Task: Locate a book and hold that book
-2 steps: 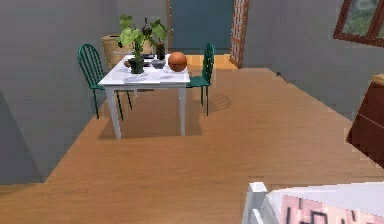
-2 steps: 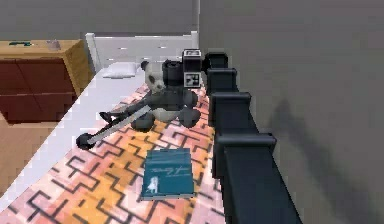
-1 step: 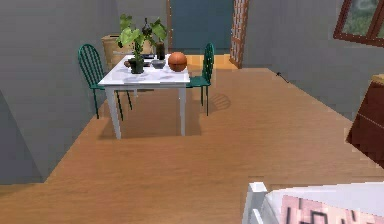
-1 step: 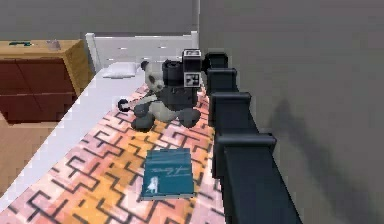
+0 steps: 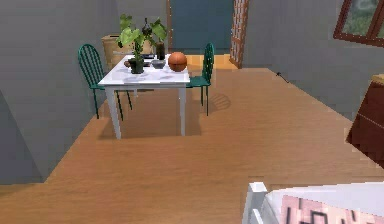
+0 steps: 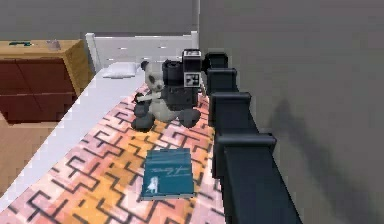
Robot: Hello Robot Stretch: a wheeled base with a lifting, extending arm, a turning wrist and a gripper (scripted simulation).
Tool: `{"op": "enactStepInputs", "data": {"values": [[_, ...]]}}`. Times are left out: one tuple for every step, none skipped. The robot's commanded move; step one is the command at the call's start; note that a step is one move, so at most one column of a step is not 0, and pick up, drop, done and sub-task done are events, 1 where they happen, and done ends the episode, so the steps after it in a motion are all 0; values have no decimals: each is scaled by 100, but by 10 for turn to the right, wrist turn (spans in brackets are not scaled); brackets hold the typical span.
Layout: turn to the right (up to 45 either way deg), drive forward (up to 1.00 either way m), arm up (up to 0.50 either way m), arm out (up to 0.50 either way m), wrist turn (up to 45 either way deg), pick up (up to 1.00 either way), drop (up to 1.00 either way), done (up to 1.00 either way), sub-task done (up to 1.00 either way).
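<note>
In the forward view, a white surface (image 5: 115,78) is standing at the left with potted plants (image 5: 135,40) and a brown ball (image 5: 177,61) on it. I am seeing no book there.

In the arm side view, a wooden dresser (image 6: 35,80) is sitting at the left, and beside it a bed (image 6: 90,160) is stretching away under a patterned quilt. The book (image 6: 167,175), teal-covered, is lying flat on that quilt, near the bottom and just left of the arm (image 6: 245,160). Farther up, the tool (image 6: 170,90) is hanging by a grey stuffed toy (image 6: 150,105) that is sitting on the bed, so I cannot tell whether it is gripping anything.

The locating step is looking finished and the grasp is still to come. The tool is probably reaching past the book, so the next move is likely calling for drawing the arm in and lowering the tool onto the cover.
</note>
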Motion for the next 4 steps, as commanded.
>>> {"op": "enactStepInputs", "data": {"values": [[0, 0, -20, 0, 0, 0, 0, 0, 0], [0, 0, -32, 0, 0, 0, 0, 0, 0], [0, 0, 0, 0, 0, 100, 0, 0, 0], [0, 0, 10, 0, 0, 0, 0, 0, 0]]}}
